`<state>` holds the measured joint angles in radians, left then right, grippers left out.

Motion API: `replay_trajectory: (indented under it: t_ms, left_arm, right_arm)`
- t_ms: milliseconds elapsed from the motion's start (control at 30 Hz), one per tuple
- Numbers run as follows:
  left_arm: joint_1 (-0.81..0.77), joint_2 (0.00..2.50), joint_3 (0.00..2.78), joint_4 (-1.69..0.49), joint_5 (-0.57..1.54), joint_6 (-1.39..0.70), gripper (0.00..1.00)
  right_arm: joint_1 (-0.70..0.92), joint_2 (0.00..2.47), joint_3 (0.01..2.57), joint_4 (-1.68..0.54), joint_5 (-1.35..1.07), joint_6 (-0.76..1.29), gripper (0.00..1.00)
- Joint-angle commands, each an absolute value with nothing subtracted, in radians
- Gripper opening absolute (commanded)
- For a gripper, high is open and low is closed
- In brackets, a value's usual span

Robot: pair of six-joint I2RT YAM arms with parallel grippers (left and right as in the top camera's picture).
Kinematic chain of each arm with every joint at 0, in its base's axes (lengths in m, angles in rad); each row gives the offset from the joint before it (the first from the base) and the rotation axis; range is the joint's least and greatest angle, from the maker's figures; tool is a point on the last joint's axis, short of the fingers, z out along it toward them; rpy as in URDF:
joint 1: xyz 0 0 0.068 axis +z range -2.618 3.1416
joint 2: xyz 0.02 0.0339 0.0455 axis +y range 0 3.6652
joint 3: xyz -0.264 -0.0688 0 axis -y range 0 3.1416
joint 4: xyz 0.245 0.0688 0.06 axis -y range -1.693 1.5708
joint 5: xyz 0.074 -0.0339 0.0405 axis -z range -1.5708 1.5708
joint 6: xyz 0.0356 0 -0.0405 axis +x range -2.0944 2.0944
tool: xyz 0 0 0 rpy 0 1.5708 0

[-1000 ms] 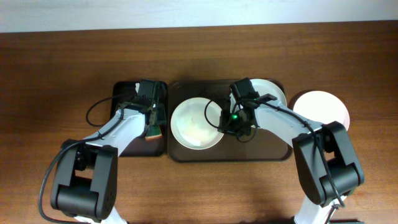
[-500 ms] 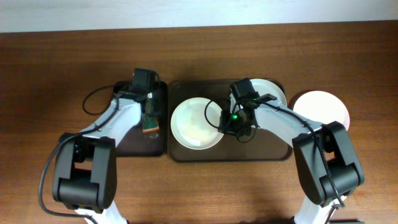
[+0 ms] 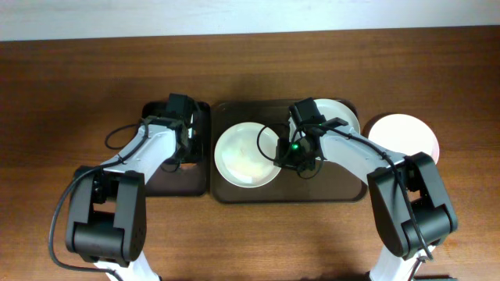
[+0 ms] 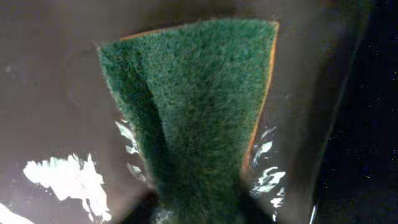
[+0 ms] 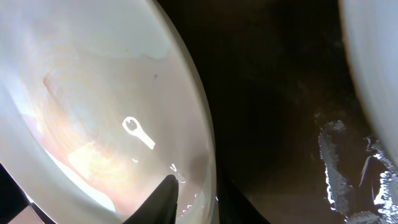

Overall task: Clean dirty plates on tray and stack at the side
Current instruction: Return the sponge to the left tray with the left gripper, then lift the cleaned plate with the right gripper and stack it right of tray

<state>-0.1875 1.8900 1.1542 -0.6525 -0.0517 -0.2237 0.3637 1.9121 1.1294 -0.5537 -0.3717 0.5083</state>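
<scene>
3 plates [image 3: 246, 154], green sponge [image 4: 199, 106] seemingly in left pincer [image 4: 198, 213]

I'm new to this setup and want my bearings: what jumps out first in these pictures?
The green sponge fills the left wrist view, pinched at its near end by the left pincer. On the brown tray, the right pincer stands open around the rim of a white plate with faint reddish smears. A second plate sits on the table to the tray's right.
</scene>
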Motion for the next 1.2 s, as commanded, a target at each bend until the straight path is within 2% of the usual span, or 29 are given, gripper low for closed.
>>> replay_trajectory:
  t_ms: [0,133,167,200,233,300,433,567,867,1067,1167]
  left_arm:
    - [-0.187,1.892,1.145,-0.669,-0.046,-0.211,0.00]
    - [-0.187,1.882,1.172,-0.753,-0.111,-0.211,0.01]
    - [-0.187,1.874,1.182,-0.770,-0.113,-0.211,0.13]
    - [-0.187,1.862,1.190,-0.780,-0.112,-0.211,0.31]
    - [-0.187,1.852,1.193,-0.783,-0.112,-0.211,0.38]
    - [-0.187,1.828,1.194,-0.784,-0.100,-0.211,0.45]
    - [-0.187,1.773,1.194,-0.787,-0.073,-0.211,0.48]
    - [-0.187,1.689,1.194,-0.774,-0.065,-0.212,0.49]
    - [-0.187,1.628,1.194,-0.768,-0.028,-0.215,0.51]
    - [-0.187,1.628,1.193,-0.768,-0.029,-0.215,0.71]
    - [-0.187,1.629,1.193,-0.768,-0.029,-0.215,0.72]
  right_arm:
    - [0.369,1.937,1.105,-0.573,-0.310,0.501,0.24]
    - [0.369,1.937,1.105,-0.570,-0.309,0.474,0.08]
    - [0.369,1.937,1.105,-0.569,-0.309,0.450,0.05]
    - [0.369,1.937,1.105,-0.569,-0.309,0.431,0.04]
    - [0.369,1.936,1.106,-0.569,-0.309,0.413,0.04]
    - [0.369,1.933,1.111,-0.577,-0.308,0.394,0.04]
    - [0.369,1.885,1.153,-0.644,-0.281,0.328,0.04]
    - [0.369,1.792,1.195,-0.701,-0.140,0.310,0.04]
    - [0.374,1.620,1.197,-0.704,0.047,0.181,0.04]
    - [0.429,1.522,1.197,-0.702,0.237,0.126,0.04]
    - [0.480,1.492,1.197,-0.700,0.347,0.105,0.04]
